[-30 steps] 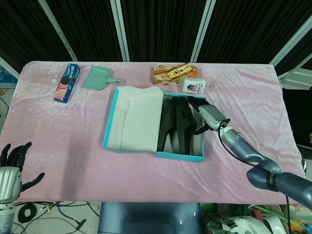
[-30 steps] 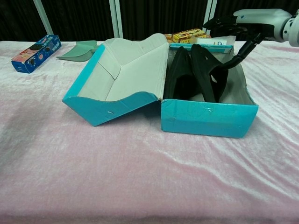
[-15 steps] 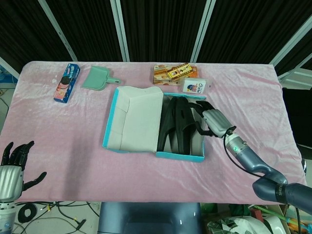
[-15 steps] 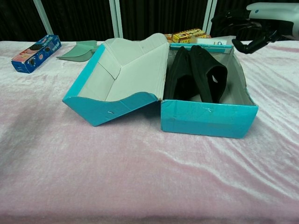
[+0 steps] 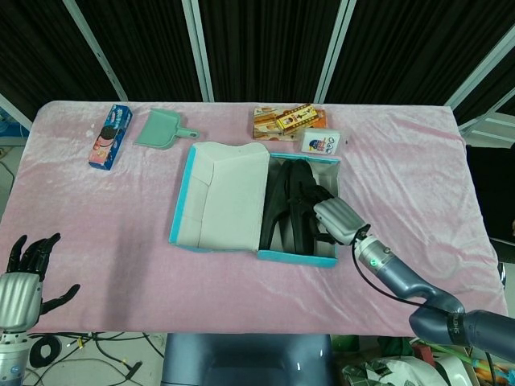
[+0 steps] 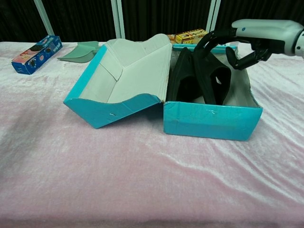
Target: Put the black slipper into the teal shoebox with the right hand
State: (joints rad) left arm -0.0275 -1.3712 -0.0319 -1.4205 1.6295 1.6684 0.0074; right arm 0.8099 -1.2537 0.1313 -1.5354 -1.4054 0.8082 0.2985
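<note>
The teal shoebox lies mid-table with its grey-lined lid folded open to the left. Two black slippers stand on edge inside it, side by side. My right hand hovers over the box's right half, its dark fingers curved apart above the right slipper and holding nothing. Whether a fingertip touches the slipper cannot be told. My left hand is at the near left corner, off the table, with fingers spread and nothing in it.
Along the far edge lie a blue cookie box, a green dustpan, an orange snack box and a small white pack. The table is covered in pink cloth.
My right hand drew back from the slipper, then came nearer and lower over the box's right half. The right slipper now stands straighter against the other one. The left hand barely moved.
</note>
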